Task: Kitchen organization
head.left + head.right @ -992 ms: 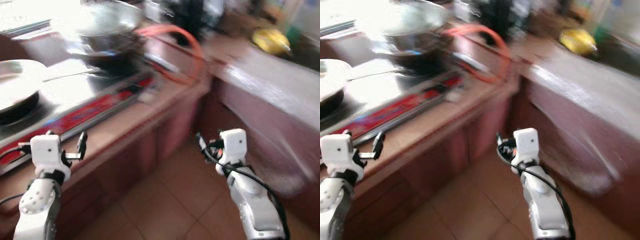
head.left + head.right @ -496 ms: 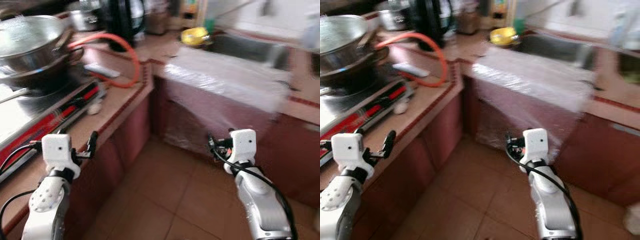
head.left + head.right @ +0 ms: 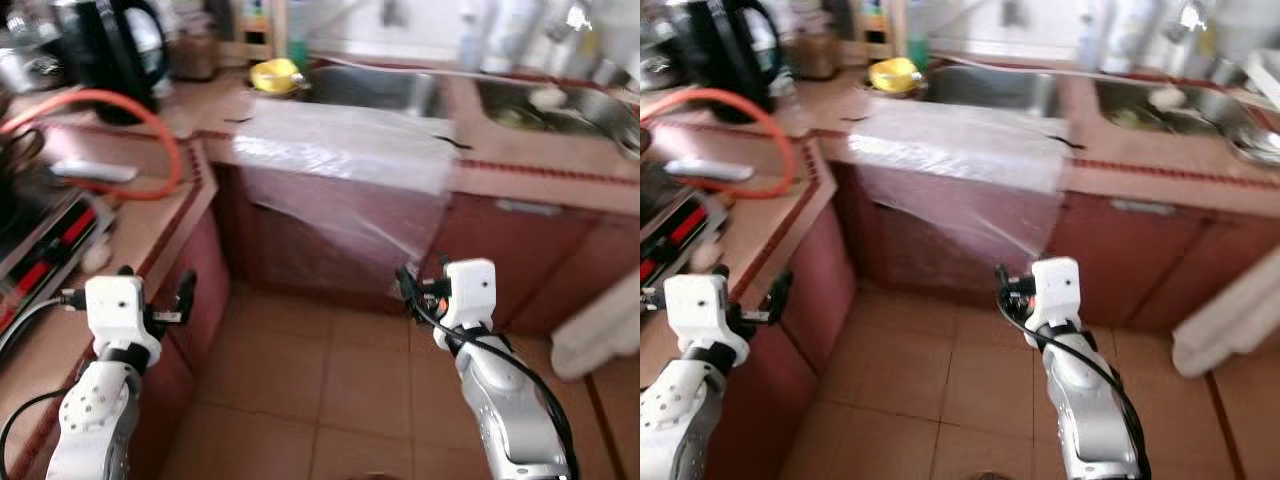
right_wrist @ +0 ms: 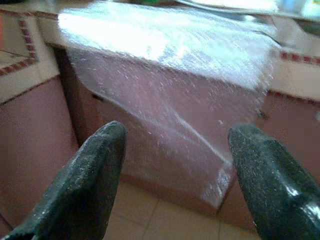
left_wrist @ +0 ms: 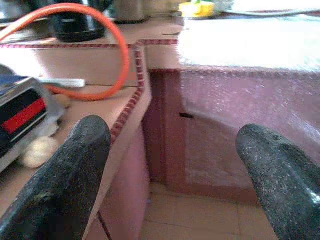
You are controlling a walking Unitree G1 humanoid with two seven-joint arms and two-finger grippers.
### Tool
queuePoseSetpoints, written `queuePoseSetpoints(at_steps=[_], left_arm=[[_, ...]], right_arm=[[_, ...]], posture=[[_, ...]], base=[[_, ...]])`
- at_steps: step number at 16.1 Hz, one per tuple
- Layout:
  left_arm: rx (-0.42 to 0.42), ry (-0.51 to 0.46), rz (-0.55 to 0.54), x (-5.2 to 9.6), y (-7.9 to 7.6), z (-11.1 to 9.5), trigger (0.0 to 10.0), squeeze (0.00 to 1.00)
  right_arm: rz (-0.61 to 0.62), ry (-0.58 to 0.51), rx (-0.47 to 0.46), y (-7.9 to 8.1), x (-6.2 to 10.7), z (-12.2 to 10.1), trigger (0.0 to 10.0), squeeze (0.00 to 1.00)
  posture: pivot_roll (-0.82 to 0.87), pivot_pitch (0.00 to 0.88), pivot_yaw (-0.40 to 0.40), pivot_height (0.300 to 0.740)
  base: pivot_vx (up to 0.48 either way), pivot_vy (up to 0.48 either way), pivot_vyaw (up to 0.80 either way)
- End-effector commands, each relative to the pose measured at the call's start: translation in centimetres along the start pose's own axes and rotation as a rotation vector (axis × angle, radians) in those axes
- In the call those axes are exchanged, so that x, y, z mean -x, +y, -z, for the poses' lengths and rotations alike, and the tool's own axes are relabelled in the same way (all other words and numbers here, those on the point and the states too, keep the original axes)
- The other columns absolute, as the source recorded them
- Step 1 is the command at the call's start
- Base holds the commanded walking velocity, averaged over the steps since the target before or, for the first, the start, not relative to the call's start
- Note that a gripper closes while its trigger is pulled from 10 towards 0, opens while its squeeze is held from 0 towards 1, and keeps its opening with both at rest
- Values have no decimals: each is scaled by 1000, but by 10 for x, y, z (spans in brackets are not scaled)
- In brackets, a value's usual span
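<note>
A brown tiled counter (image 3: 190,195) bends in an L around me. On it stand a black kettle (image 3: 112,50), an orange hose (image 3: 100,105) and a yellow dish (image 3: 274,74) beside a steel sink (image 3: 375,88). A clear plastic sheet (image 3: 345,150) hangs from the counter edge down the cabinet front. My left gripper (image 3: 165,300) is open beside the counter's left run, holding nothing. Open too, my right gripper (image 3: 405,285) hovers over the floor and faces the plastic sheet (image 4: 170,55).
A stove edge (image 3: 45,235) with a small white lump (image 3: 95,257) by it lies at the left. A second basin (image 3: 545,105) with dishes is at the far right. A white cloth (image 3: 600,330) hangs low on the right. Brown floor tiles (image 3: 330,380) lie ahead.
The camera has swung right: the stove and wok slid off to the left, and the sink and plastic sheet came to the middle. Both arms keep the same pose.
</note>
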State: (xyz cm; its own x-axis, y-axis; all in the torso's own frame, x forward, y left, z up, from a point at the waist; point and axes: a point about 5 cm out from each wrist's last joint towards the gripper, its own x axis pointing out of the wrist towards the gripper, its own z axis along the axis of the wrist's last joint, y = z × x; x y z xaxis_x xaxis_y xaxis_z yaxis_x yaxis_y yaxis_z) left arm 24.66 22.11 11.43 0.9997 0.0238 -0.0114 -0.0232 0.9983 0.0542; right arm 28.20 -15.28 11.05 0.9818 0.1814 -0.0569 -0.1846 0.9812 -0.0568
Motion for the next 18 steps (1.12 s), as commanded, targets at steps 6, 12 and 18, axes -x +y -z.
queuePoseSetpoints(at_steps=[6,12,18], left_arm=[[2,-16,17,-1,-4,-4,10000,0],[35,-40,60,1,-8,-9,10000,0],[41,-36,66,3,-5,-10,10000,0]], right_arm=[[13,-9,6,-3,2,-4,10000,0],[-2,-16,17,-1,3,-5,10000,0],[-12,-17,13,2,3,-4,10000,0]], posture=[[-129,89,50,740],[-129,100,53,740],[-119,103,60,740]], base=[[0,0,-400],[0,0,0],[0,0,0]])
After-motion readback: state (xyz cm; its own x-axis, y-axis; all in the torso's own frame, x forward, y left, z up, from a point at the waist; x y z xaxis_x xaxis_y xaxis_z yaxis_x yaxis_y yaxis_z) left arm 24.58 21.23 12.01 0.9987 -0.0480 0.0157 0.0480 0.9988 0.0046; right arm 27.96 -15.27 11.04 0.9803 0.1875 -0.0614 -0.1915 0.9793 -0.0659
